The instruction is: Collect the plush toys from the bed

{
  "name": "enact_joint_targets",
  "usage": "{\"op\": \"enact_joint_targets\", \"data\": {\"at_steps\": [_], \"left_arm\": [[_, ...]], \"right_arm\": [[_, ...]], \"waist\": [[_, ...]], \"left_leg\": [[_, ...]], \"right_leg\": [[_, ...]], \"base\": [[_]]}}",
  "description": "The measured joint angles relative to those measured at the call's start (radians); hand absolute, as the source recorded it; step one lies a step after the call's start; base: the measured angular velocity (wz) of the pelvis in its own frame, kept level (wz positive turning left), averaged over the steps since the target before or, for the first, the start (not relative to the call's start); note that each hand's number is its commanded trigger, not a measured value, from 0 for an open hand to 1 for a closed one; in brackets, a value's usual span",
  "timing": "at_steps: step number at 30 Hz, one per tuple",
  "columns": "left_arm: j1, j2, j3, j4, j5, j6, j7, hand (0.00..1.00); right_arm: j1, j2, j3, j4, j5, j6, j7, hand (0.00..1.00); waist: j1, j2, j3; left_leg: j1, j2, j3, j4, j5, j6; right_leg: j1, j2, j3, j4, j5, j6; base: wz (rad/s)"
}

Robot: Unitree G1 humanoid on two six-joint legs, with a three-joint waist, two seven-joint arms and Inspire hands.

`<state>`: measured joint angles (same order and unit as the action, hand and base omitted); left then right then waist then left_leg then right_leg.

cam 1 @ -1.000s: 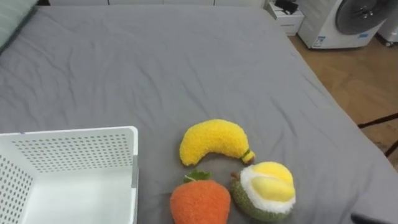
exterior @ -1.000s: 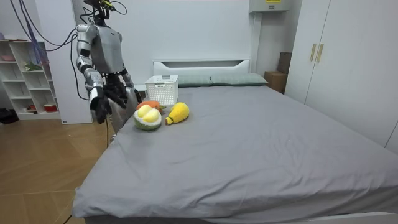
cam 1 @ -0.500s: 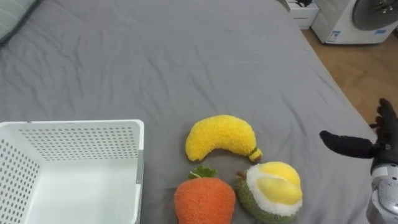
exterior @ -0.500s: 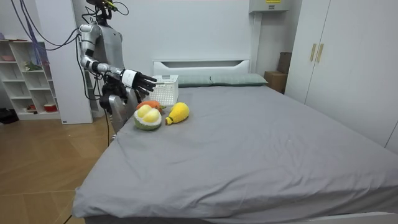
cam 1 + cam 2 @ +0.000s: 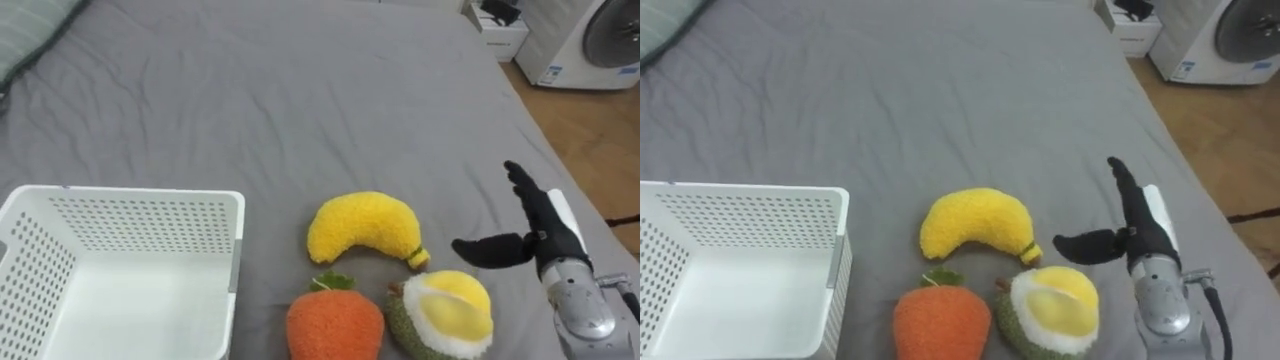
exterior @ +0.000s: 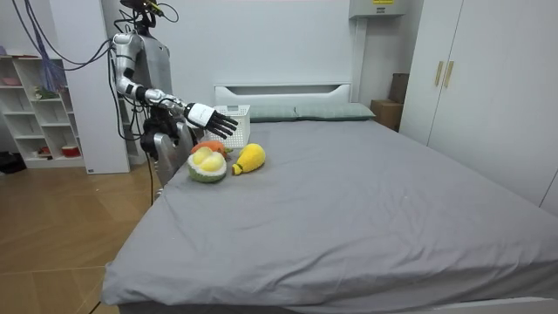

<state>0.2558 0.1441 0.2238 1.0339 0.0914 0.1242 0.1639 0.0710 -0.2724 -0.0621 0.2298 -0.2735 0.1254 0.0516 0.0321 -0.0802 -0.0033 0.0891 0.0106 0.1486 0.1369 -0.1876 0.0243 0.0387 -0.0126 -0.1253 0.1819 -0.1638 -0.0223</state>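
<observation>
- Right hand: I read the fingers as straight and spread, thumb stuck out to the left, holding nothing. It hovers over the grey bed sheet.
- The yellow plush banana lies left of that hand. The thumb tip is near the banana's stem end, with a gap between them.
- The green plush durian with yellow flesh lies just below the thumb, not touched by the hand.
- The orange plush fruit with green leaves is left of the durian and beside it, under the banana, farthest from the hand.
- The white perforated plastic basket stands on the sheet at the left. I see only its bare white floor, and all three toys lie outside it, to its right.
- The banana's long axis runs left-right and it arches towards the far side, with the dark stem end at the right. The orange fruit's leaves point away from me, and the durian's yellow face is up.
- Left hand is low by the robot's hip in the room view.
</observation>
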Motion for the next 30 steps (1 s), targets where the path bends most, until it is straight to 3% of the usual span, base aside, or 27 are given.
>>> {"op": "enact_joint_targets", "data": {"at_steps": [7, 15, 23, 24, 26, 30], "left_arm": [[-0.003, -0.001, -0.011, -0.02, 0.0, 0.001, -0.004, 0.0], [-0.018, 0.004, -0.009, -0.032, 0.001, 0.008, -0.029, 0.0], [-0.031, 0.008, -0.012, -0.04, -0.001, 0.027, -0.029, 0.0], [-0.032, 0.007, -0.014, -0.045, -0.001, 0.032, -0.029, 0.0], [-0.032, 0.004, -0.014, -0.053, -0.001, 0.042, -0.029, 0.0], [-0.032, 0.002, -0.023, -0.053, 0.0, 0.046, -0.021, 0.0]], "right_arm": [[0.0, 0.001, 0.004, 0.057, -0.075, 0.011, 0.116, 0.0], [0.006, -0.003, 0.056, 0.126, -0.235, 0.071, 0.28, 0.0], [-0.053, -0.003, 0.071, 0.276, -0.247, 0.093, 0.33, 0.0], [-0.054, -0.003, 0.077, 0.28, -0.248, 0.095, 0.33, 0.11], [-0.053, -0.003, 0.087, 0.283, -0.251, 0.095, 0.33, 0.99], [-0.072, -0.002, 0.092, 0.332, -0.275, 0.095, 0.309, 1.0]], "waist": [[0.001, -0.003, -0.0008], [0.036, -0.013, 0.005], [0.057, -0.024, 0.0038], [0.058, -0.024, 0.0039], [0.06, -0.022, 0.005], [0.063, -0.017, 0.0071]], "left_leg": [[-0.006, -0.002, -0.015, 0.001, 0.001, 0.001], [-0.005, -0.003, -0.017, 0.0, 0.001, 0.001], [-0.006, -0.003, -0.021, 0.0, 0.001, 0.001], [-0.005, -0.003, -0.021, 0.0, 0.001, 0.001], [-0.001, -0.003, -0.021, 0.0, 0.001, 0.001], [0.012, -0.003, -0.021, -0.001, 0.001, 0.001]], "right_leg": [[0.006, -0.002, -0.013, -0.012, 0.0, 0.001], [0.012, -0.003, -0.015, -0.013, -0.001, 0.001], [0.016, -0.003, -0.016, -0.016, -0.001, 0.001], [0.017, -0.002, -0.017, -0.016, -0.001, 0.001], [0.016, -0.002, -0.016, -0.016, 0.0, 0.001], [0.03, -0.001, -0.016, -0.016, 0.0, 0.001]], "base": [[0.07], [0.01], [0.0], [0.0], [0.0], [0.0]]}}
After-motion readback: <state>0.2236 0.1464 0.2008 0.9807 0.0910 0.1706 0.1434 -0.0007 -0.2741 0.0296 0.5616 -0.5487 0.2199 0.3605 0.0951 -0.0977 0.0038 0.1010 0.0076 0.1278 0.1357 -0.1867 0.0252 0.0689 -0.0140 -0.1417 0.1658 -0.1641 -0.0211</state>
